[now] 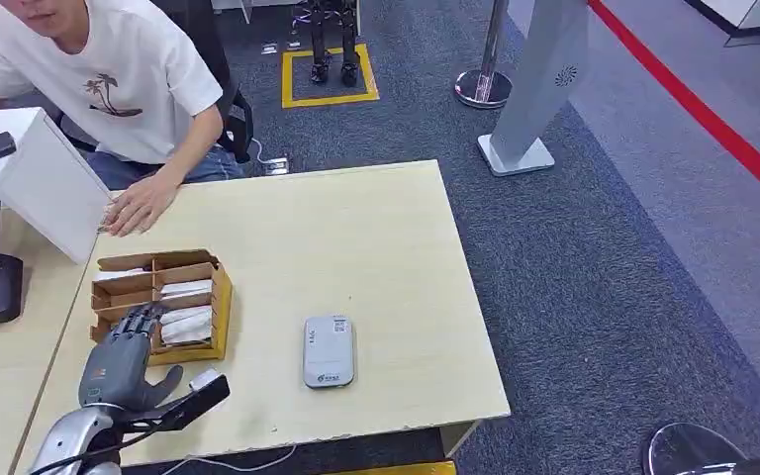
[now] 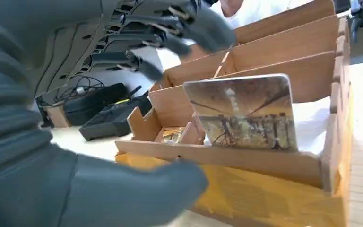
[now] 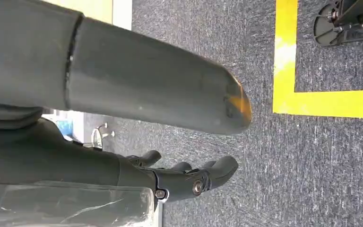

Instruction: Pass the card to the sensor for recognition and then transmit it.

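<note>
the left hand (image 1: 124,354), fingers apart and holding nothing, is hovering over the near box (image 1: 220,309) where a card (image 2: 244,112) is standing upright, easy to pinch; the right hand (image 3: 189,182) is hanging empty, fingers loosely apart.

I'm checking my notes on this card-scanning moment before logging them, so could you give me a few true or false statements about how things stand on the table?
1. The left hand is over the wooden card box. True.
2. The sensor is held in the left hand. False: it lies flat on the table, apart from the hand.
3. A card stands upright in the box. True.
4. The left hand's fingers are already closed on the card. False: they are spread above it.
5. A person's hand rests on the table. True.
</note>
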You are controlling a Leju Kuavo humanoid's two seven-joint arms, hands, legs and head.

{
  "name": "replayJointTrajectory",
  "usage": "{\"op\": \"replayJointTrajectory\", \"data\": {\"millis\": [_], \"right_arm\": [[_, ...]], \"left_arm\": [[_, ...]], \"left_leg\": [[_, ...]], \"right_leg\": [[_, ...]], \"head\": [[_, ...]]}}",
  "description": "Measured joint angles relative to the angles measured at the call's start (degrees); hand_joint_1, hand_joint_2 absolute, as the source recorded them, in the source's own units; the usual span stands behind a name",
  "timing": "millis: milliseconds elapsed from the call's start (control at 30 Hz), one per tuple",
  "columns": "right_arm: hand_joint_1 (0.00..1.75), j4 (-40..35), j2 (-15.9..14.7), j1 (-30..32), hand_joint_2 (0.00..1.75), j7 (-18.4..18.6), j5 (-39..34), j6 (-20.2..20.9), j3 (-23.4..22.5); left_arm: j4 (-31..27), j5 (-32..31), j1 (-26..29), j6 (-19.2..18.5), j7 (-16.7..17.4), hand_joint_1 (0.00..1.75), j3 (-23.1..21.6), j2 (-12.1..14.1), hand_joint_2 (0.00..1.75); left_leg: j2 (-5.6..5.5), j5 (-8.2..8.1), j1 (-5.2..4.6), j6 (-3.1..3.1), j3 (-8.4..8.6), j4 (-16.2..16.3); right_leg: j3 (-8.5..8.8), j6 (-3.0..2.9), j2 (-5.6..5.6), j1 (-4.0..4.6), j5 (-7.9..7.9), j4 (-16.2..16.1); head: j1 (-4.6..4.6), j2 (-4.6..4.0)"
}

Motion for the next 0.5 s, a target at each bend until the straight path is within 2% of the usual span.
{"op": "replayJointTrajectory", "data": {"millis": [33,500], "right_arm": [[0.00,0.0,0.0,0.0,1.75,0.2,0.0,0.0,0.0],[0.00,0.0,0.0,0.0,1.75,0.1,-0.5,-0.1,0.0]], "left_arm": [[0.0,0.0,0.0,0.0,0.0,1.75,0.0,0.0,1.75],[0.0,-0.7,0.6,0.1,0.6,1.75,0.0,0.7,1.75]], "left_leg": [[0.00,0.00,0.00,0.00,0.00,0.0],[0.00,0.00,0.00,0.00,0.00,0.0]], "right_leg": [[0.00,0.00,0.00,0.00,0.00,0.0],[0.00,0.00,0.00,0.00,0.00,0.0]], "head": [[0.00,0.00],[0.00,0.00]]}}
